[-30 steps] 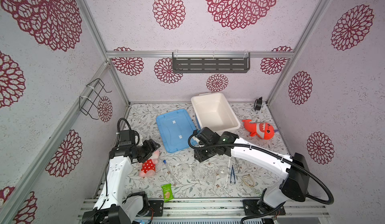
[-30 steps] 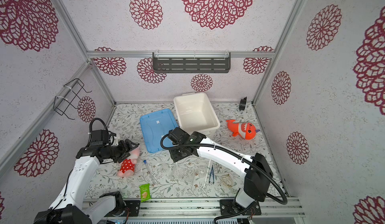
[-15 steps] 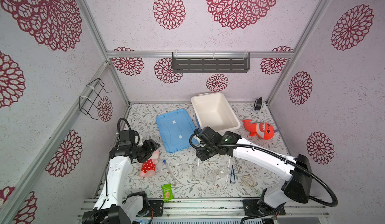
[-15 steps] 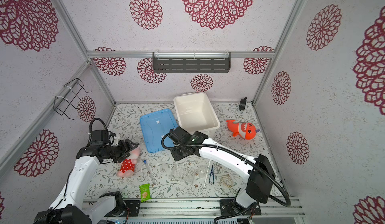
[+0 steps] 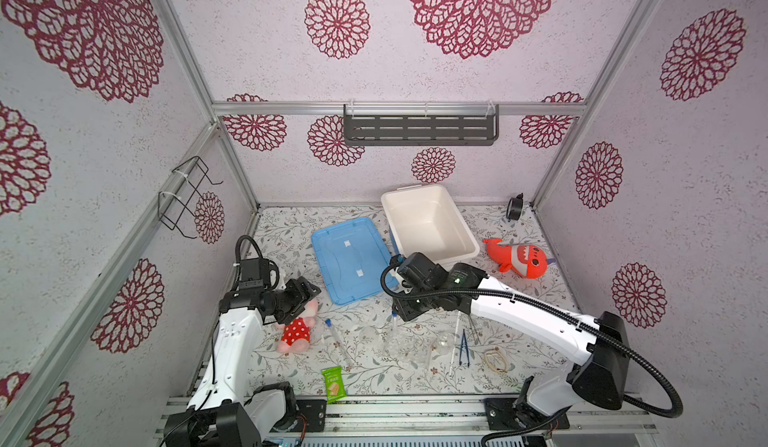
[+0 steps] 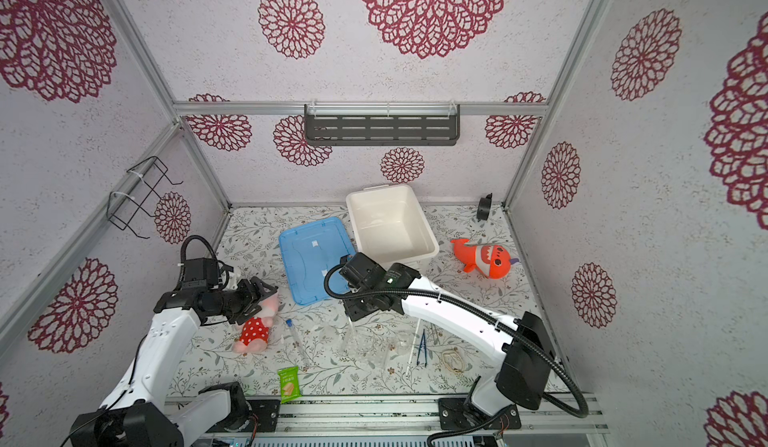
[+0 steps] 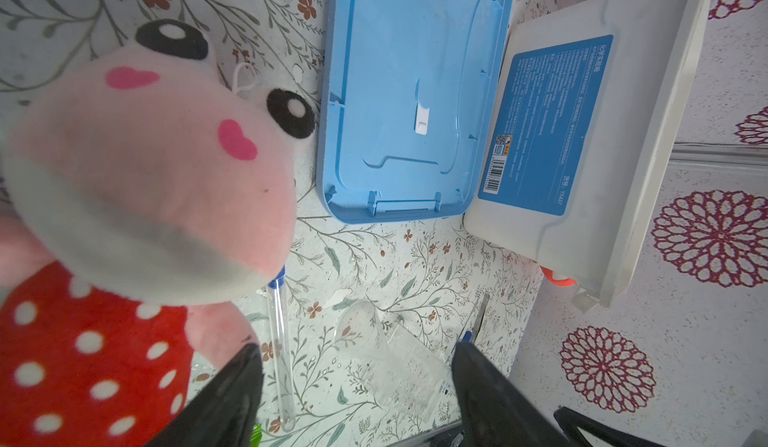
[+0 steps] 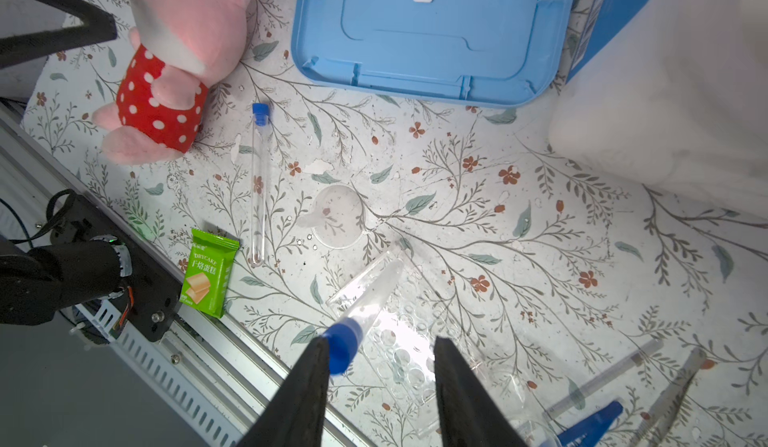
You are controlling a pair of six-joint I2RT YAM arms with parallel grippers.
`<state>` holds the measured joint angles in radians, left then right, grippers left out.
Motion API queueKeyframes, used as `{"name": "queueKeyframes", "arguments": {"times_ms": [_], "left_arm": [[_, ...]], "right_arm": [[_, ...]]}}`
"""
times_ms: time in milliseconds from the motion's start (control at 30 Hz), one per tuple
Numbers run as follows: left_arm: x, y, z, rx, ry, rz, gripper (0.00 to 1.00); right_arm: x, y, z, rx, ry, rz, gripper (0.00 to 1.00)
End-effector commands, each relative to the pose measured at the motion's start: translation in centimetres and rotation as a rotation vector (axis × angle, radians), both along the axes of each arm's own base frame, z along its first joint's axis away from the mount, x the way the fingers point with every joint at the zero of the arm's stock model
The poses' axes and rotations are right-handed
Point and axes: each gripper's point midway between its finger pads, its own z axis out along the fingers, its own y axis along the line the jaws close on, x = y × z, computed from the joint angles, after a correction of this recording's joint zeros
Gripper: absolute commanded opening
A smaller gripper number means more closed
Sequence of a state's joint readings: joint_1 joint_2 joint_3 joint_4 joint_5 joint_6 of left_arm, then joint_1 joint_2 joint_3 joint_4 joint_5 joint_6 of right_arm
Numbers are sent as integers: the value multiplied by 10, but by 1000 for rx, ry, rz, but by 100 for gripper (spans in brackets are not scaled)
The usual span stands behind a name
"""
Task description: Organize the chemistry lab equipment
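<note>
Right claw [image 8: 382, 341] parted, blue-capped tube [image 8: 368, 293] standing in the clear rack below, not pinched. Left claw [image 7: 355, 351] wide apart, empty, by pink plush [image 7: 145, 174].

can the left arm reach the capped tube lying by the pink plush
Probably yes. The left gripper is open just above the pink plush, and the tube lies flat beside it, nothing on top. Only the plush's head crowds its cap end.

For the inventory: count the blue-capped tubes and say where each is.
2. The lying tube rests beside the pink plush; the other tube stands in the clear rack below the open right end effector. The right arm may hide more.
</note>
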<state>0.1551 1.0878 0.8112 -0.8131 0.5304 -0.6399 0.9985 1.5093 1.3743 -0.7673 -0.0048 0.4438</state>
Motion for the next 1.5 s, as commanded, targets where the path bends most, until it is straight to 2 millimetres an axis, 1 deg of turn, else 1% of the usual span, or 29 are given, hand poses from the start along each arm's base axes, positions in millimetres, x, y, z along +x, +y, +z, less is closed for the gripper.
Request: {"name": "queueKeyframes", "arguments": {"times_ms": [0,33,133,300,367,433,500,567,600,633,700,767,867,967,1033,1133,1300,1467], "left_arm": [[7,-1,9,1,-39,-10,76],[7,-1,9,1,-38,-10,76],[7,-1,9,0,-39,-11,76],[5,-1,9,-1,-38,-8,76],[5,-1,9,2,-39,-7,76],[4,-1,9,7,-39,-7,76],[2,2,10,22,-30,0,76],[-1,11,10,77,-18,23,76],[-4,19,11,125,-12,45,75],[-8,31,11,191,7,80,74],[-14,47,15,287,24,115,74],[-18,57,22,344,21,136,75],[-21,67,31,383,13,171,75],[-27,80,34,427,28,227,74],[-30,88,33,448,38,264,74],[-33,97,31,457,57,310,74],[-39,115,28,458,83,386,73],[-39,119,23,399,93,402,73]], "right_arm": [[1,1,35,103,-76,9,48],[2,1,39,113,-89,11,48],[0,2,42,121,-90,22,48],[-6,6,30,95,-31,35,51],[-11,11,30,102,-29,54,51],[-14,17,36,119,-40,75,51],[-18,25,52,131,-49,87,51],[-22,34,68,125,-77,113,51],[-23,39,74,114,-93,125,51],[-24,43,77,107,-99,132,51],[-23,54,76,91,-99,140,51],[-23,69,70,85,-94,156,50],[-24,95,58,71,-80,179,50],[-28,121,39,46,-66,229,51],[-29,136,21,22,-55,261,51],[-25,151,-3,-16,-32,277,52],[-14,173,-35,-62,-17,266,53],[-4,195,-68,-74,-15,257,54]]}}
